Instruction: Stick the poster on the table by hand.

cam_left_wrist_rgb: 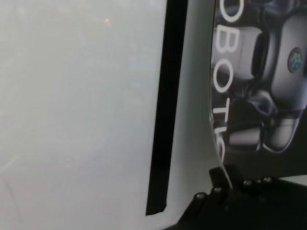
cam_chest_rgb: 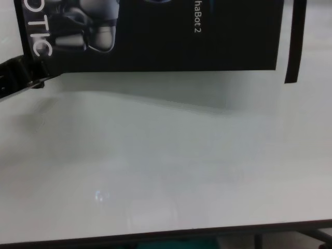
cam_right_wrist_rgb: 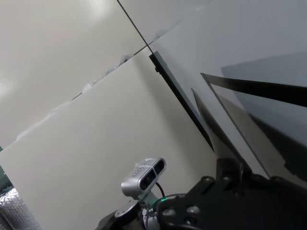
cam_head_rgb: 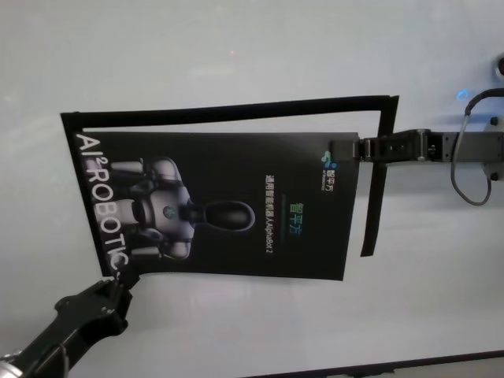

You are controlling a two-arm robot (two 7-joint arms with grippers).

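Between the two claws, the poster (cam_head_rgb: 228, 209) hangs over the table (cam_head_rgb: 260, 55), left gripper (cam_head_rgb: 120, 282) and right gripper (cam_head_rgb: 346, 148) each pinching an opposite edge.

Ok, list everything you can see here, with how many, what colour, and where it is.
poster: one, black with white lettering and a silver-grey robot picture, middle of the table, held at two edges.
strips: black, narrow, an outline on the table along the poster's far, left and right sides.
table: one, white, under everything.
camera on a stand: one, silver, seen only in the right wrist view.
left gripper: one, black, fingers pinching the poster's near left corner.
right gripper: one, black, fingers clamped on the poster's right edge.
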